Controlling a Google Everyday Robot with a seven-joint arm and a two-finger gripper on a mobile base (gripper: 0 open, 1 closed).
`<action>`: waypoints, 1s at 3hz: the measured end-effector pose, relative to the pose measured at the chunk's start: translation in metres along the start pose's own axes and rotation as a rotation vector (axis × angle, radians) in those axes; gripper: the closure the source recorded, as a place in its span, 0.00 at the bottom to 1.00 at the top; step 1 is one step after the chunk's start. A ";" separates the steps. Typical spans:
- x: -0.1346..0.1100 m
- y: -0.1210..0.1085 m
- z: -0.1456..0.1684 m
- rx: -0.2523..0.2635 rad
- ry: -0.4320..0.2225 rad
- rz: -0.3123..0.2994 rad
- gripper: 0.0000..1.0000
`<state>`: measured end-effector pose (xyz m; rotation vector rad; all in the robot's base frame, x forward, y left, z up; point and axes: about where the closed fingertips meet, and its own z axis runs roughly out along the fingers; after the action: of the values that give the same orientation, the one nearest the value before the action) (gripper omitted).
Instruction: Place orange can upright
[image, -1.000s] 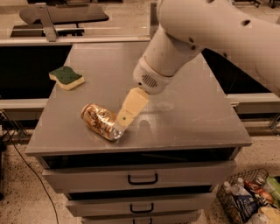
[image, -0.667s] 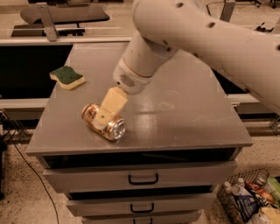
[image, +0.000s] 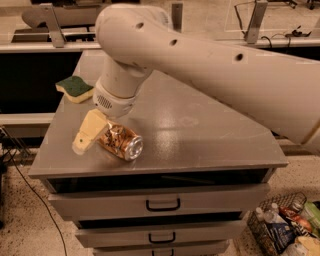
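Note:
The orange can (image: 121, 140) lies on its side near the front left of the grey cabinet top (image: 200, 130). Its silver end faces front right. It is shiny orange-gold with pale patterning. My gripper (image: 92, 134), cream-coloured, hangs from the big white arm (image: 200, 60) and is low at the can's left end, touching or nearly touching it. The can's far left end is hidden behind the gripper.
A green and yellow sponge (image: 75, 88) lies at the back left of the top. The cabinet has drawers with dark handles (image: 163, 204) below its front edge. A wire basket of bottles (image: 285, 225) stands on the floor at the right.
My arm has swung left. The gripper has moved from the can's right side across to its left end. The can still lies on its side in about the same spot.

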<state>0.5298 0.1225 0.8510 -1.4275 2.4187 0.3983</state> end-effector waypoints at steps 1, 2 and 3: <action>-0.002 0.003 0.014 0.092 0.068 0.035 0.00; 0.006 -0.006 0.012 0.212 0.118 0.072 0.18; 0.015 -0.013 0.006 0.284 0.144 0.095 0.41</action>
<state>0.5350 0.1065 0.8384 -1.2599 2.5385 -0.0309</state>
